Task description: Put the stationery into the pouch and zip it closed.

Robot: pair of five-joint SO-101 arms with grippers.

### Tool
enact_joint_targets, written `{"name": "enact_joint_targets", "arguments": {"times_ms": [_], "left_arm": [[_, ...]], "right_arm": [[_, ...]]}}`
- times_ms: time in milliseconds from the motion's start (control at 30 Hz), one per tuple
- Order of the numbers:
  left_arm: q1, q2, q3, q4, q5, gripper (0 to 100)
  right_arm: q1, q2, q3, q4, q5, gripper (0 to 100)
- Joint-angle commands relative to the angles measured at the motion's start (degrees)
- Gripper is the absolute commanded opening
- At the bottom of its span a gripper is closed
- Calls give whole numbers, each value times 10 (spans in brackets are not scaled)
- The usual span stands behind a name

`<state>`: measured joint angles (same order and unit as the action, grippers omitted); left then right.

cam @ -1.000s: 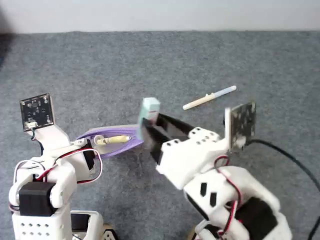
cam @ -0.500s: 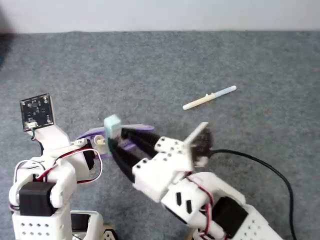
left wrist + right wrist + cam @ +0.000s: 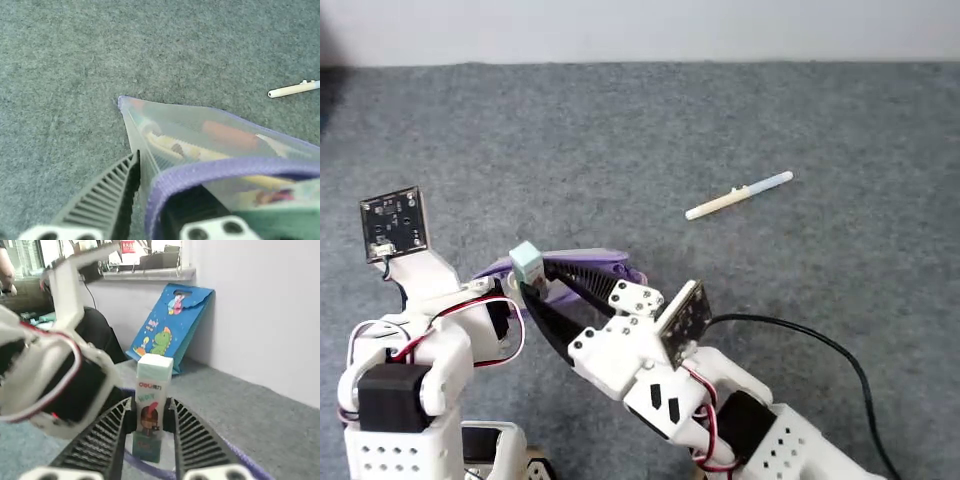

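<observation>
A translucent pouch (image 3: 588,266) with a purple zip edge lies on the grey carpet, its mouth held up by my left gripper (image 3: 508,292), which is shut on the edge. The left wrist view shows this grip (image 3: 145,167) on the pouch (image 3: 210,137), with a yellow pen and other items inside. My right gripper (image 3: 530,278) is shut on a mint-green eraser box (image 3: 526,262), upright just above the pouch's mouth beside the left gripper. The right wrist view shows the eraser box (image 3: 150,405) squeezed between the fingers (image 3: 181,425). A cream and blue pen (image 3: 738,195) lies apart on the carpet.
The carpet (image 3: 620,130) stretches open behind and to the right of the pouch. The right arm's black cable (image 3: 820,345) runs across the front right. Against the wall stands a blue gift bag (image 3: 170,325), and the left arm (image 3: 50,375) is close beside the eraser.
My right arm has swung left and slightly nearer, carrying the eraser box from the pouch's right end to its mouth by the left gripper. The left arm and pen stayed still.
</observation>
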<state>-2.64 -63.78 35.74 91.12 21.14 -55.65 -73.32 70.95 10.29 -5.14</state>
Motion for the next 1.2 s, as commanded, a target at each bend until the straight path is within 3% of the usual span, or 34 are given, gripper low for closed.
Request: {"name": "enact_joint_targets", "arguments": {"times_ms": [0, 167, 300, 600, 800, 933, 1167], "left_arm": [[1, 0, -15, -13, 7, 13], [1, 0, -15, -13, 7, 13], [1, 0, -15, -13, 7, 13], [1, 0, -15, -13, 7, 13], [1, -1, -15, -13, 7, 13], [1, -3, -15, -13, 7, 13], [1, -3, -15, -13, 7, 13]], "right_arm": [[0, -10, 11, -15, 18, 9], [0, -10, 6, 23, 75, 109], [-1, -10, -45, 116, 55, 223], [16, -9, -152, 158, 31, 117], [189, -4, -219, 269, -76, 2], [306, 11, -241, 358, -113, 7], [394, 197, -359, 438, -144, 8]]}}
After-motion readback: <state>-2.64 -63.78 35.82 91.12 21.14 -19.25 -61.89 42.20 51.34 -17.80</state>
